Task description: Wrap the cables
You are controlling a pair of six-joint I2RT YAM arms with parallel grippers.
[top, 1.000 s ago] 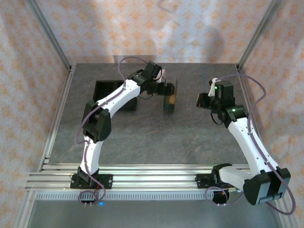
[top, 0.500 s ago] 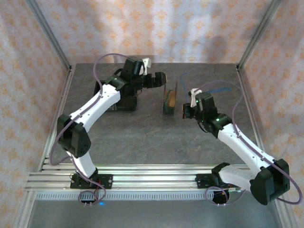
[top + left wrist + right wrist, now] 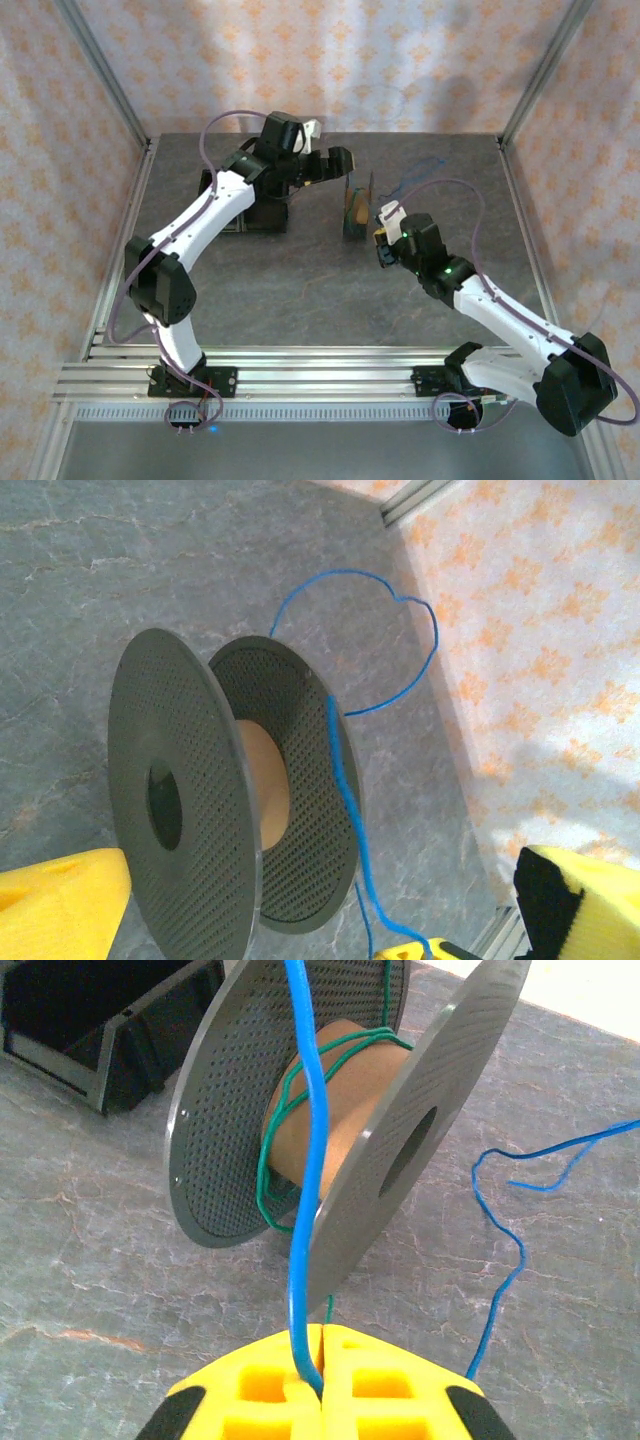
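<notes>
Swinging in from 3 o'clock of the spool (image 3: 356, 208), the right arm now carries the right gripper (image 3: 322, 1360) down to about 4 o'clock of it, just beside the flange. The left arm has stretched out and lifted the left gripper (image 3: 340, 164) back to about 11 o'clock.

Nearest, the right gripper is fully closed, its yellow pads pinching the blue cable (image 3: 308, 1190). From the pads the cable runs straight up across the near flange rim.

Further on, the green cable (image 3: 300, 1110) sits on the brown core in several loose turns, with a strand dropping past the flange. That cable looks largely wrapped, though untidily.

No turn of blue shows on the core; in the left wrist view it only lies draped over the rim. The left gripper stands wide apart, its fingers (image 3: 60, 895) on either side of the spool without touching it, holding nothing.

At 9 o'clock of the spool sits the black bin (image 3: 278, 212). Farthest, toward 2 o'clock, the blue slack curls loose on the table (image 3: 300, 290). I judge the task about half done: the blue cable is still to wind.
</notes>
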